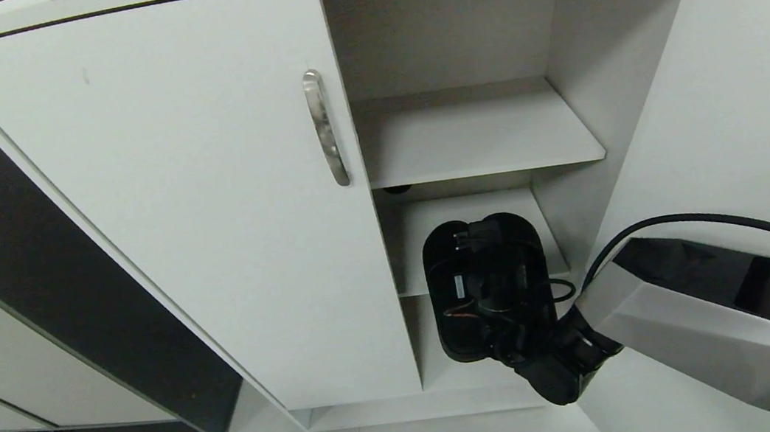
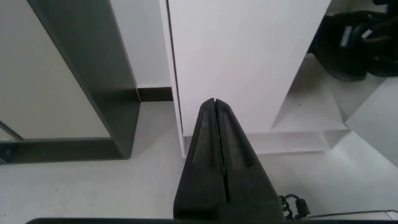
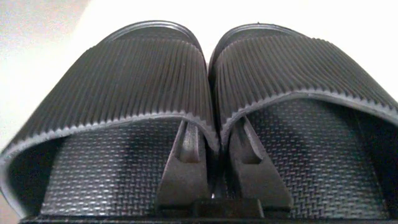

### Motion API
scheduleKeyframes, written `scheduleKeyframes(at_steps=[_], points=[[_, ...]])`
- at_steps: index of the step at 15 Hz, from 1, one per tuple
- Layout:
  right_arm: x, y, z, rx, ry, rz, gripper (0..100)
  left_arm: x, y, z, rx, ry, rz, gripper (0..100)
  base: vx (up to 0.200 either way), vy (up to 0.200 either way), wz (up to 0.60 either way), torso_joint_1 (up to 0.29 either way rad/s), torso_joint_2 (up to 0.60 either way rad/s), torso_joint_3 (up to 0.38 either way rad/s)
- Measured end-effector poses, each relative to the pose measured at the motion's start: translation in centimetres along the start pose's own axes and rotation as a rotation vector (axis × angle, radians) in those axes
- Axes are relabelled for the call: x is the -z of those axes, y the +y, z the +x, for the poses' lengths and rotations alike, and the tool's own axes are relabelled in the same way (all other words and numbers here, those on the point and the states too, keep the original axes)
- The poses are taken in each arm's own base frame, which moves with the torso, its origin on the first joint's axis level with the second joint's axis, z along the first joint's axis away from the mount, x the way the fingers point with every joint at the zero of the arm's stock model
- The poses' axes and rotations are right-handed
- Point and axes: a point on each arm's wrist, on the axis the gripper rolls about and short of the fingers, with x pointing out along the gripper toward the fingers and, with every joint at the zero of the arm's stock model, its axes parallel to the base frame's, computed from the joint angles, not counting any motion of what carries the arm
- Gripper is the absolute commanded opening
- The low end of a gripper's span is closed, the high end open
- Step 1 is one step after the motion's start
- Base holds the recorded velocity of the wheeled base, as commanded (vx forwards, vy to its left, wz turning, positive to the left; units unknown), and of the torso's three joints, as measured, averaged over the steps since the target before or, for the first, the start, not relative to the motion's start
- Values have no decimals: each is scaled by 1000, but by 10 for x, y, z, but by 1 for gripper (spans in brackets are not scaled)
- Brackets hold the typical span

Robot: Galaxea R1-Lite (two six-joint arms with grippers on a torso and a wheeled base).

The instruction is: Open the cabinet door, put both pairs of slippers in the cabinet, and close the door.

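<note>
A pair of black slippers is held side by side in the cabinet's open right half, in front of the lower shelf and above the bottom compartment. My right gripper is shut on them. In the right wrist view its fingers sit one inside each slipper, pinching the two touching inner walls. I cannot tell whether the soles rest on a shelf. My left gripper is shut and empty, over the floor in front of the closed left door. The slippers also show off to its side.
The cabinet's left door is closed, with a metal handle. The right door stands swung open beside my right arm. The upper shelf is bare. A dark panel flanks the cabinet on the left.
</note>
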Motion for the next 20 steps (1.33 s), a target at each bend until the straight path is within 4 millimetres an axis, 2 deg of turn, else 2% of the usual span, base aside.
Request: scheduleKeyframes(at_steps=[6, 11, 14, 20], points=[[-6, 1, 46, 57, 10, 2, 0, 0, 0, 0, -3, 0, -1, 0, 0, 0, 0, 0, 0, 0], [-20, 0, 77, 61, 34, 60, 0, 0, 0, 0, -8, 0, -1, 0, 0, 0, 0, 0, 0, 0], [-27, 1, 89, 61, 26, 71, 0, 0, 0, 0, -7, 0, -2, 0, 0, 0, 0, 0, 0, 0], [-14, -4, 101, 60, 65, 43, 0, 0, 0, 0, -7, 0, -1, 0, 0, 0, 0, 0, 0, 0]])
